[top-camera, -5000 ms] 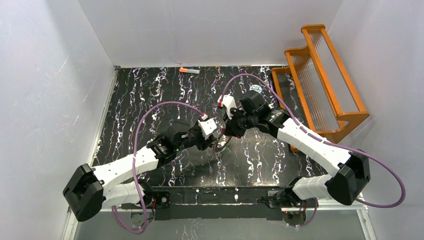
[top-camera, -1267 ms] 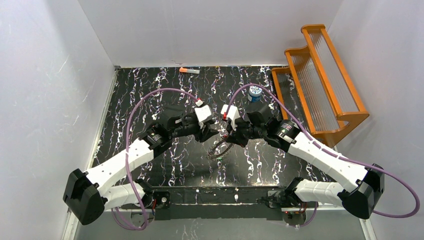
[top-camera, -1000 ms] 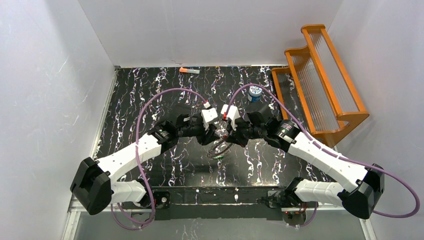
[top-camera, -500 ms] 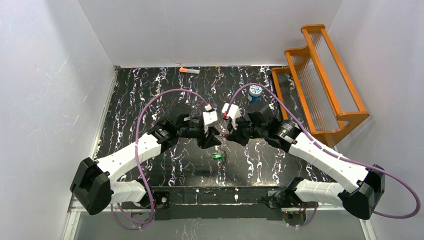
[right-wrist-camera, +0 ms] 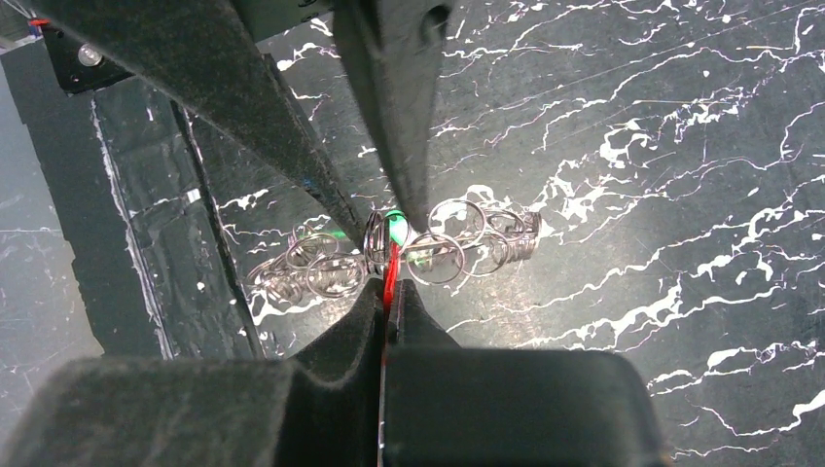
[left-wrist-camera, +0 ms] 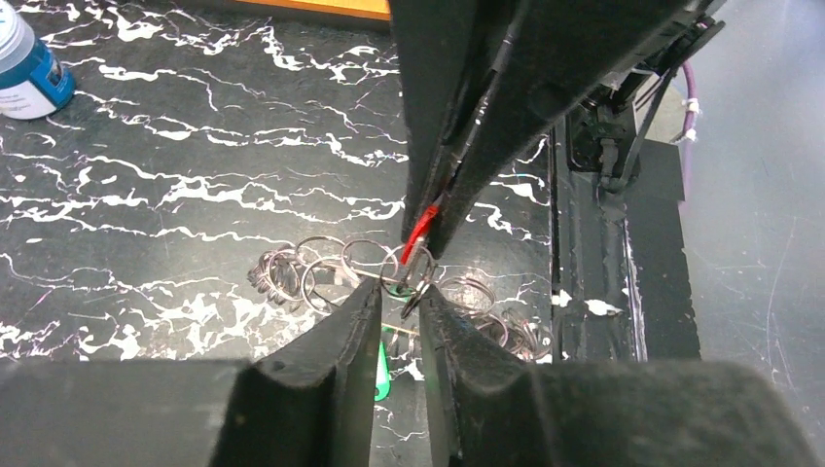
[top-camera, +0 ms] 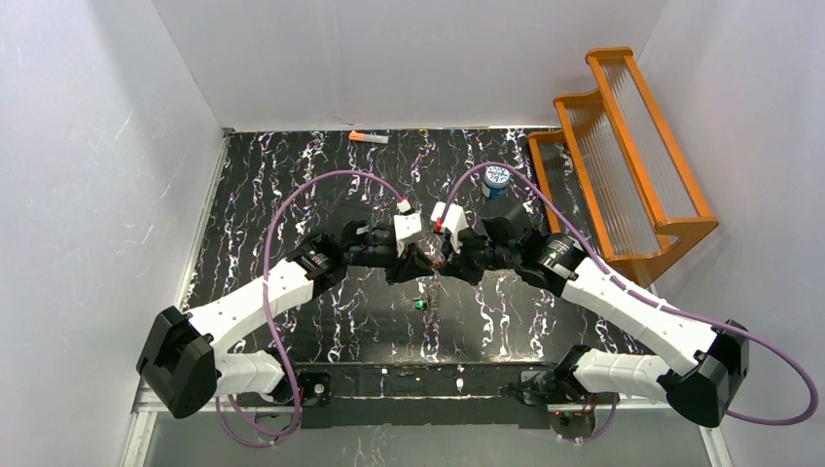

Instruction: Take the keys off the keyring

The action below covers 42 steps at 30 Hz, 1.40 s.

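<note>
Desk (top-camera: pixel 292 195): black, veined white; bears everything listed below.

Rack (top-camera: pixel 687 230): orange wood, stepped, with clear ribbed panels; stands at right edge of desk, well apart from both hands.

Left arm (top-camera: pixel 253 306), right arm (top-camera: pixel 623 292): white and black, each trailing a purple cable; reach inward from near corners and meet nose to nose over mid-desk.

Left hand (left-wrist-camera: pixel 399 294): black fingers narrowly apart, tips set either side of a keyring (left-wrist-camera: pixel 326 275) loop carrying a green key (right-wrist-camera: pixel 394 229); cannot tell whether pressing on it or just short of contact.

Right hand (right-wrist-camera: pixel 389 290): closed tight, pinching red key (left-wrist-camera: pixel 420 226) between fingertips; tips face those of left hand, very near.

Keyring: band of small wire loops, seen edge-on in both wrist views; spans between the two hands at fingertip level, stretching out to either side; mostly hidden beneath hands in top view.

Canister (top-camera: pixel 496 181): blue and white, upright on far side of right arm, between hands and rack.

Stick (top-camera: pixel 369 137): orange and grey, lying at far edge of desk, near back wall.

Red key: thin red sliver, clamped in right hand, just beside the loops.

Green key: on keyring, between left fingertips.

Loose green key (top-camera: pixel 420 304): lies alone on desk, on near side of the joined hands, apart from keyring.
</note>
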Each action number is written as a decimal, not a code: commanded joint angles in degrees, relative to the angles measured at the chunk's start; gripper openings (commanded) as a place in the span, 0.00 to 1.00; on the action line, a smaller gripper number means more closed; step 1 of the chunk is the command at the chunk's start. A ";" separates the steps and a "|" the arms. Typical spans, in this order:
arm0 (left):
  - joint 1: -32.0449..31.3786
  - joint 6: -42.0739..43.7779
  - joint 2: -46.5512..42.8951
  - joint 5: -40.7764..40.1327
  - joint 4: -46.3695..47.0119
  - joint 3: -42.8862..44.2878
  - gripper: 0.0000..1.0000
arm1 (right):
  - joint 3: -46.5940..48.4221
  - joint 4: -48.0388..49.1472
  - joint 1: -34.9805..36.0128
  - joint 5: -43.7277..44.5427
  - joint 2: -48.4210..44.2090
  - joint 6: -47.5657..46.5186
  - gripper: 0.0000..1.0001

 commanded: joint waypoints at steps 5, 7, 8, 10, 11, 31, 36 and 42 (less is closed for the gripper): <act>-0.03 0.60 -1.14 2.98 -0.90 1.38 0.00 | 0.69 3.70 -0.04 5.93 -2.02 2.46 0.01; -0.03 1.00 -1.56 1.85 -1.60 1.39 0.00 | 0.02 3.76 -0.02 8.91 -2.67 3.68 0.01; -0.03 1.10 -1.89 1.05 -1.70 1.33 0.00 | -0.25 3.71 -0.05 9.38 -2.92 4.08 0.01; -0.03 0.99 -2.64 -1.29 -1.68 1.04 0.00 | -0.72 3.38 -0.01 9.25 -3.28 4.64 0.01; -0.02 0.96 -3.09 -2.39 -1.55 0.85 0.00 | -0.94 3.20 0.00 8.96 -3.36 4.78 0.01; 0.10 -5.91 -8.41 -7.04 8.48 -3.78 0.00 | -3.29 3.02 0.01 5.15 -0.86 5.73 0.01; 0.27 -7.34 -9.01 -6.30 10.69 -4.59 0.00 | -3.24 3.04 -0.03 4.67 0.24 5.62 0.01; 0.51 -6.95 -9.35 -6.81 9.71 -4.31 0.00 | -3.33 3.18 -0.01 6.68 0.11 5.87 0.01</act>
